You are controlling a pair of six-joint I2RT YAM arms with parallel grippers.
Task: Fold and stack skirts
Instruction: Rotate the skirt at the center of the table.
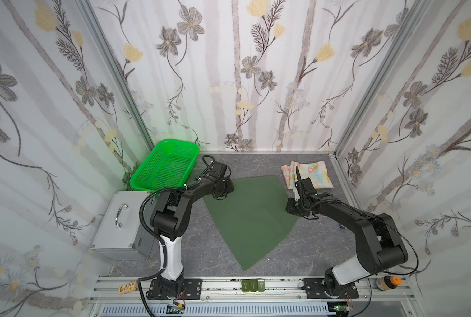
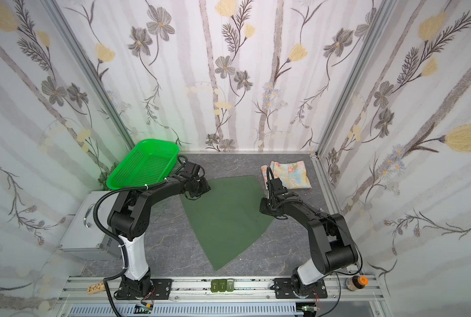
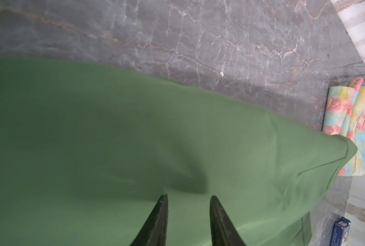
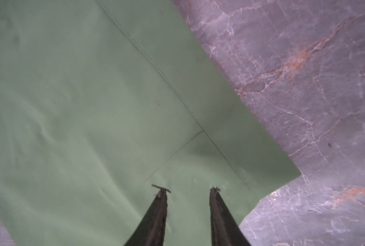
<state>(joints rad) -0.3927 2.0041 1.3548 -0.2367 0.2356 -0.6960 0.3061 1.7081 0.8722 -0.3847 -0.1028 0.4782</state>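
Green skirt (image 1: 251,219) beneath left gripper (image 3: 188,196), right gripper (image 4: 188,188); jaws apart, empty.

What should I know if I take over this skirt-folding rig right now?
Grippers: the left gripper is open and holds nothing, above the far left corner of the green skirt. The right gripper is open and holds nothing, with its tips low over that skirt's right edge.
Things: the green skirt lies flat and fanned out mid-table. The floral skirt sits folded in the far right corner of the table, close beside the green skirt's corner.
Done: the floral skirt looks folded.
Left: fold the green skirt, then stack the two.
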